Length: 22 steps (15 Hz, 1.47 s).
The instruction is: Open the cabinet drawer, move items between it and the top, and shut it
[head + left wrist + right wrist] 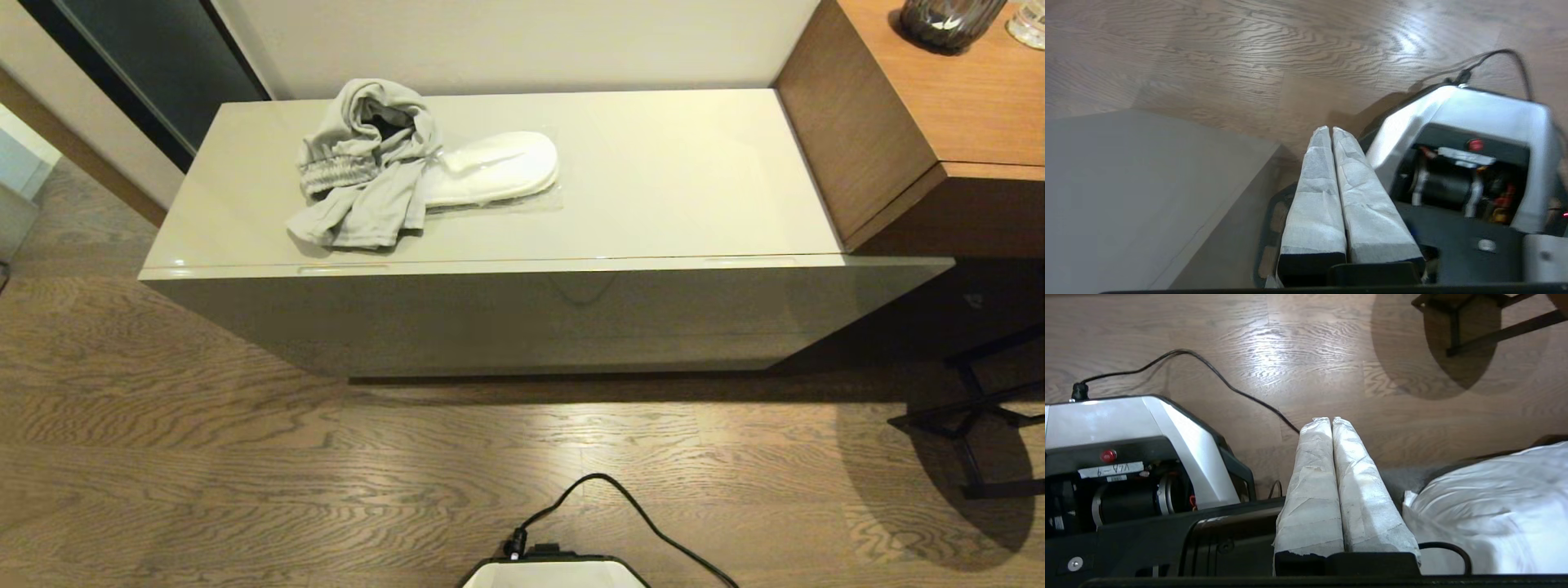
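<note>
The cabinet drawer [522,314] is closed, its glossy beige front flush under the top [669,188]. On the top's left half lies a crumpled light grey garment [367,163] with an elastic band. A plastic-wrapped pair of white slippers [494,167] lies against its right side. Neither arm shows in the head view. My left gripper [1330,130] hangs shut and empty over the floor beside my base. My right gripper [1331,420] is also shut and empty, low over the floor on the base's other side.
A taller brown wooden unit [922,122] with a dark glass vase [951,20] adjoins the cabinet's right end. A black metal stand [980,416] is on the floor at right. My base [551,572] and its black cable [620,506] lie in front; white bedding [1494,506] sits near the right gripper.
</note>
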Available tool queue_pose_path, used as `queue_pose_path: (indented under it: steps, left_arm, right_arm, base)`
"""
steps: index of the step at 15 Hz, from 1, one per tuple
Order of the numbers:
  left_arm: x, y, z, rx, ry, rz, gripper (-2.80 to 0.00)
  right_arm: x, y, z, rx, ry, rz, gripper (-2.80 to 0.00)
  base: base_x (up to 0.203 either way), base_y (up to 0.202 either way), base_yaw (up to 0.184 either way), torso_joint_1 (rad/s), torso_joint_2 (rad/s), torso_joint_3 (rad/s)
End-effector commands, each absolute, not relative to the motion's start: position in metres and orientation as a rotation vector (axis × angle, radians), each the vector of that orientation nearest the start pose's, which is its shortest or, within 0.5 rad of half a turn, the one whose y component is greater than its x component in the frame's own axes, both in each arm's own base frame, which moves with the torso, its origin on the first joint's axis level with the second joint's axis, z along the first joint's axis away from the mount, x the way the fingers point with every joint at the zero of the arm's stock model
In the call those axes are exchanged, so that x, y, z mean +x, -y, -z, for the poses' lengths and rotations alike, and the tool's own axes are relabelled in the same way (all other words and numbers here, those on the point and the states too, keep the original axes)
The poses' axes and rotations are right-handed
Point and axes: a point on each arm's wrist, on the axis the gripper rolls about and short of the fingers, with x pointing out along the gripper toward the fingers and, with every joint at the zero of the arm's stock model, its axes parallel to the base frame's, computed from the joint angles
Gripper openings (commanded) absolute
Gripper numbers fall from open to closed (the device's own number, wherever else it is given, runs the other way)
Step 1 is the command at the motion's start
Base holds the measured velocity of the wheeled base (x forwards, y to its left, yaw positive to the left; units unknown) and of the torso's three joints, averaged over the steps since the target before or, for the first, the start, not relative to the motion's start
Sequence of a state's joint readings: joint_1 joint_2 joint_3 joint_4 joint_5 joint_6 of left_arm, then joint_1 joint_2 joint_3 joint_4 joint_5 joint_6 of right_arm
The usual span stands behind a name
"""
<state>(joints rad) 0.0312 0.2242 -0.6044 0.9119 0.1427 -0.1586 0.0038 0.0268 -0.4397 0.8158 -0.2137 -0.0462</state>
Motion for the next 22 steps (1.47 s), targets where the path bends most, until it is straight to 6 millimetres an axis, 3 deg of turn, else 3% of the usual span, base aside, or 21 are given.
queue_pose_path:
  steps: [1,3,6,10,12,13,16,19,22]
  left_arm:
    - [-0.070,-0.002,-0.134,-0.098,-0.549,-0.246,-2.80]
    - [-0.069,-0.003,-0.126,-0.068,-0.530,-0.248,-2.80]
    - [-0.070,-0.004,-0.095,0.037,-0.416,-0.229,-2.80]
    - [-0.064,-0.005,-0.095,0.067,-0.354,-0.241,-2.80]
    - [-0.051,-0.005,-0.103,0.046,-0.166,-0.242,-2.80]
    - [-0.041,-0.005,-0.098,0.043,-0.099,-0.236,-2.80]
    - [-0.027,-0.003,-0.099,0.051,0.171,-0.144,-2.80]
    - [-0.023,0.000,-0.085,0.058,0.088,-0.040,-2.80]
    - [-0.023,0.000,-0.085,0.056,0.085,-0.036,-2.80]
  right_arm:
    - [-0.070,0.004,-0.102,-0.088,-0.362,0.172,-2.80]
    - [-0.065,0.004,-0.101,-0.093,-0.324,0.174,-2.80]
    - [-0.045,0.004,-0.094,-0.100,-0.186,0.181,-2.80]
    - [-0.032,0.004,-0.090,-0.131,-0.056,0.172,-2.80]
    - [-0.025,0.002,-0.088,-0.131,0.075,0.098,-2.80]
    - [-0.023,0.001,-0.087,-0.134,0.102,0.041,-2.80]
    - [-0.023,0.001,-0.085,-0.134,0.092,0.026,-2.80]
    - [-0.023,0.000,-0.083,-0.084,0.067,0.017,-2.80]
    - [-0.023,0.000,-0.082,-0.079,0.064,0.015,-2.80]
  base:
    - [0.000,0.000,0.000,0.000,0.00,0.000]
    - [0.000,0.000,0.000,0.000,0.00,0.000]
    - [0.000,0.000,0.000,0.000,0.00,0.000]
    - [0.000,0.000,0.000,0.000,0.00,0.000]
    - [0.000,0.000,0.000,0.000,0.00,0.000]
    - [0.000,0.000,0.000,0.000,0.00,0.000]
    - [0.000,0.000,0.000,0.000,0.00,0.000]
    - [0.000,0.000,0.000,0.000,0.00,0.000]
    - [0.000,0.000,0.000,0.000,0.00,0.000]
